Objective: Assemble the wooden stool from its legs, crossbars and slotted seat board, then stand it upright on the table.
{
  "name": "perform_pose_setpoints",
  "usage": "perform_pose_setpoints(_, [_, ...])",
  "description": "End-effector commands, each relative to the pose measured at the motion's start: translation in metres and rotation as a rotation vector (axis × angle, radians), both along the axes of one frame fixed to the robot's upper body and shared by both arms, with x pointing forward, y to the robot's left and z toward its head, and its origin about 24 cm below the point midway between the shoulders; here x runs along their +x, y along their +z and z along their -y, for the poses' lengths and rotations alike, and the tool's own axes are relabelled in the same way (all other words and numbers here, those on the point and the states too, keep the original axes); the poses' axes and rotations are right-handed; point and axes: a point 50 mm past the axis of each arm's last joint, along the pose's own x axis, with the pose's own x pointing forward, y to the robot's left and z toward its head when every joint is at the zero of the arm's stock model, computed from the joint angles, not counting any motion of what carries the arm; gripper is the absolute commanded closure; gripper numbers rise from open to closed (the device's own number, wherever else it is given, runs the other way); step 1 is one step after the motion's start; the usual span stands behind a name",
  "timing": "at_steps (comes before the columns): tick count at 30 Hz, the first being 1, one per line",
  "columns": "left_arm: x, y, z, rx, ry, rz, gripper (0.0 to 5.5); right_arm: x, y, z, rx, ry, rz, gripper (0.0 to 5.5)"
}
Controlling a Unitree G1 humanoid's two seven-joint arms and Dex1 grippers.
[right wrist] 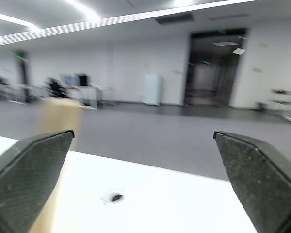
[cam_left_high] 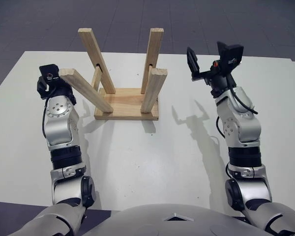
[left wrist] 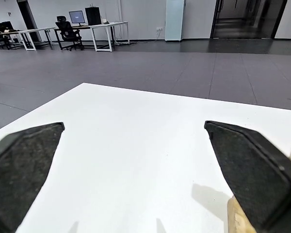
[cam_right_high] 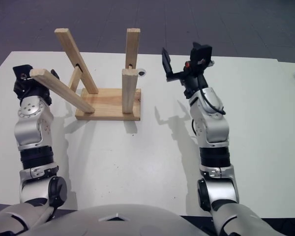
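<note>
The wooden stool lies upside down, its seat board [cam_left_high: 127, 104] flat on the table with the legs pointing up. The two right legs [cam_left_high: 154, 54] stand nearly straight. The left legs lean left, and the nearer one [cam_left_high: 86, 91] tilts far out, joined to the other by a short crossbar [cam_left_high: 96, 78]. My left gripper [left wrist: 134, 128] is open with nothing between its fingers, right beside the top end of that tilted leg [left wrist: 237, 218]. My right gripper [cam_left_high: 210, 58] is held raised to the right of the stool, open and holding nothing.
The white table [cam_left_high: 152, 157] has bare room in front of the stool and on both sides. A small round hole [cam_right_high: 141, 72] sits in the tabletop behind the stool. Past the far edge is dark floor.
</note>
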Motion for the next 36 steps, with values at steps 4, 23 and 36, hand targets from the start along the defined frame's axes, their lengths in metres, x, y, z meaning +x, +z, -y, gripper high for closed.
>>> perform_pose_setpoints(4, [0.040, -0.016, 0.037, 0.080, -0.224, -0.044, 0.10, 0.014, -0.028, 0.001, -0.077, -0.129, -0.088, 0.13])
perform_pose_setpoints(23, [0.039, -0.030, 0.097, 0.101, -0.445, -0.014, 0.10, 0.004, -0.047, -0.035, -0.150, 0.064, -0.146, 0.13])
perform_pose_setpoints(36, [0.017, -0.033, 0.118, 0.054, -0.453, -0.024, 0.10, -0.029, -0.045, -0.006, -0.168, -0.024, -0.182, 0.13])
